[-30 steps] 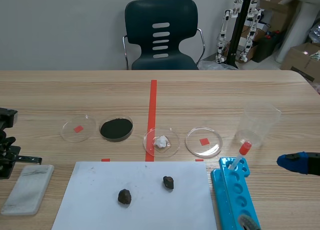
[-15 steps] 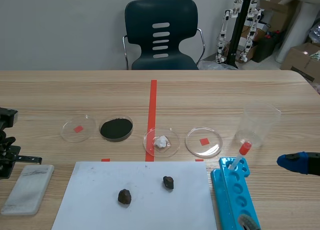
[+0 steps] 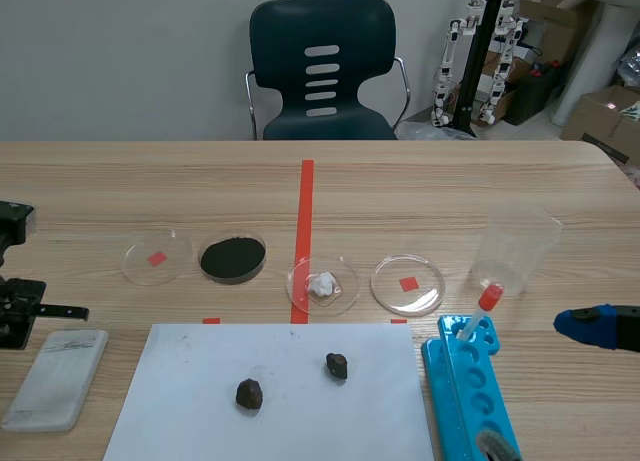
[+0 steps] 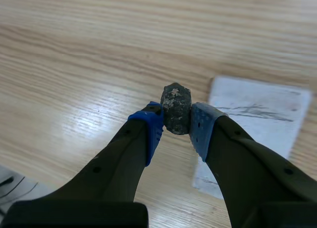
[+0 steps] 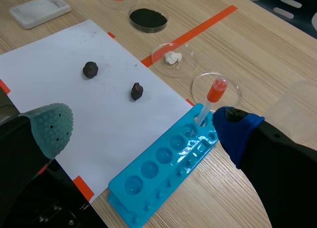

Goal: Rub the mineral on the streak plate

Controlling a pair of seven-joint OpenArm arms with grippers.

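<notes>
In the left wrist view my left gripper (image 4: pixel 176 121) is shut on a dark grey speckled mineral (image 4: pixel 176 107), held between its blue pads above bare wood. The white streak plate (image 4: pixel 253 123) lies just ahead and to one side of it, with faint grey streaks on it. In the scene view the plate (image 3: pixel 57 377) rests at the front left, with the left arm (image 3: pixel 18 306) just behind it. My right gripper (image 5: pixel 143 126) stands open above the blue well tray, and its blue fingertip (image 3: pixel 590 326) shows at the right edge.
Two dark rocks (image 3: pixel 249 393) (image 3: pixel 337 366) lie on a white paper sheet (image 3: pixel 190 421). Behind it stand four petri dishes, one with black powder (image 3: pixel 233 258) and one with a white lump (image 3: pixel 322 285). A clear beaker (image 3: pixel 515 249), a blue well tray (image 3: pixel 470 406) and a red-capped dropper (image 3: pixel 487 301) are at the right.
The left arm has shifted slightly at the table's left edge, rising a little. The right arm and all objects on the table are unchanged.
</notes>
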